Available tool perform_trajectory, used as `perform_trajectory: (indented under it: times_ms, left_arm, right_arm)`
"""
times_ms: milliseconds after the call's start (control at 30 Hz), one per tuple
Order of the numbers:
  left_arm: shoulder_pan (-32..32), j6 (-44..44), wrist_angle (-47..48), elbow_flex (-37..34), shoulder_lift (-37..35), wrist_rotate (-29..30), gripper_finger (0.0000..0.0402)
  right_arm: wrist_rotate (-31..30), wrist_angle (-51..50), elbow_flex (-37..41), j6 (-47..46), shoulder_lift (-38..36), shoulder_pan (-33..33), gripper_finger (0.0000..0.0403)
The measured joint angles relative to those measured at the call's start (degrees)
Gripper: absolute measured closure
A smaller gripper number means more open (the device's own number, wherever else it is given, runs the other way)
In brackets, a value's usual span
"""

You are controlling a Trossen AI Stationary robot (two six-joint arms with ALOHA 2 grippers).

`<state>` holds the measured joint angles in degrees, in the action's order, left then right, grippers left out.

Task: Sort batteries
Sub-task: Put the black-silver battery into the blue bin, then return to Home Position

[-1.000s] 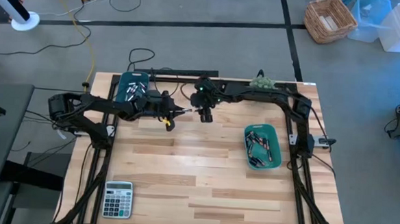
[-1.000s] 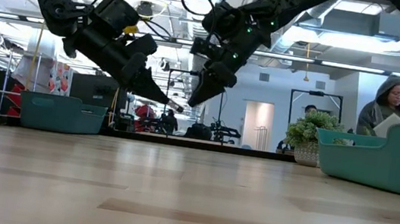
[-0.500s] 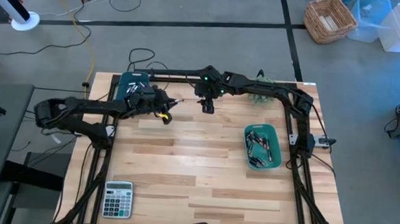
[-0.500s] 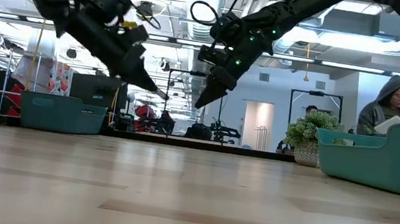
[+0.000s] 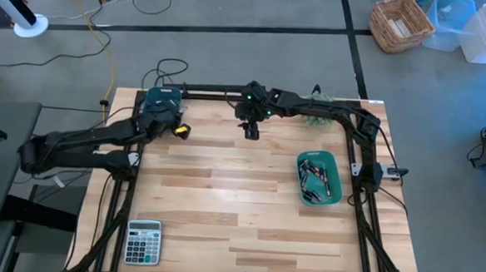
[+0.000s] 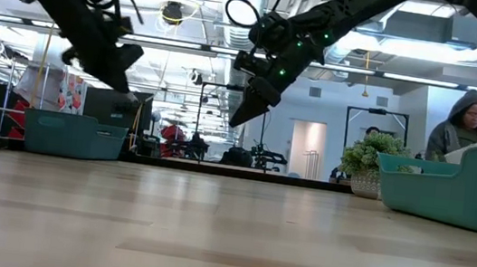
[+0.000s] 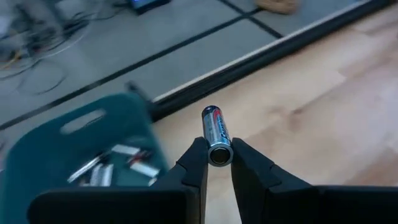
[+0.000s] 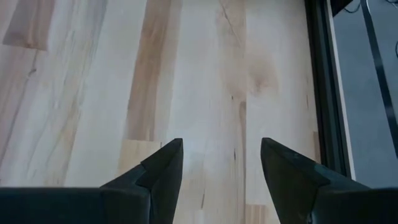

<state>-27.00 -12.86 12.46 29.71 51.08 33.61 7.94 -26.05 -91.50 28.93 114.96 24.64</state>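
Note:
My left gripper (image 7: 215, 163) is shut on a silver battery with a red mark (image 7: 214, 132), in the air beside the teal bin (image 7: 74, 149) at the table's far left (image 5: 156, 98); several batteries lie in that bin. My right gripper (image 5: 250, 133) stands open over bare wood near the middle of the far edge, with nothing between its fingers (image 8: 217, 162). A second teal bin (image 5: 318, 178) at the right holds several more batteries. My left gripper pinches the battery's near end (image 7: 219, 152) between its two fingertips. The battery sticks out forward past the tips, roughly along the fingers. The fingers slant downward from the table's left side. The battery is lifted clear of the table.
A grey calculator (image 5: 143, 241) lies at the near left corner. A small green plant (image 5: 318, 98) stands at the far edge near the right arm. The wooden top between the bins is bare. A person (image 6: 466, 125) sits beyond the table in the low view.
My left gripper has drawn back from near my right gripper toward the table's left, risen and rolled, carrying the battery to beside the far-left bin. My right gripper has shifted a little toward the far edge and stayed open.

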Motion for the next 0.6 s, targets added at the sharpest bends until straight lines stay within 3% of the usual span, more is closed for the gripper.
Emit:
perform_trajectory:
  times_ms: [233,600]
  left_arm:
    - [-0.14,-9.57,11.06,0.00,-2.48,11.52,0.0354]
    - [-0.37,-13.46,12.65,0.00,-2.29,15.33,0.0261]
  right_arm:
    - [0.11,-0.04,0.00,0.04,0.00,-0.67,0.0175]
    - [0.11,-1.01,0.00,0.02,0.00,-2.84,0.0175]
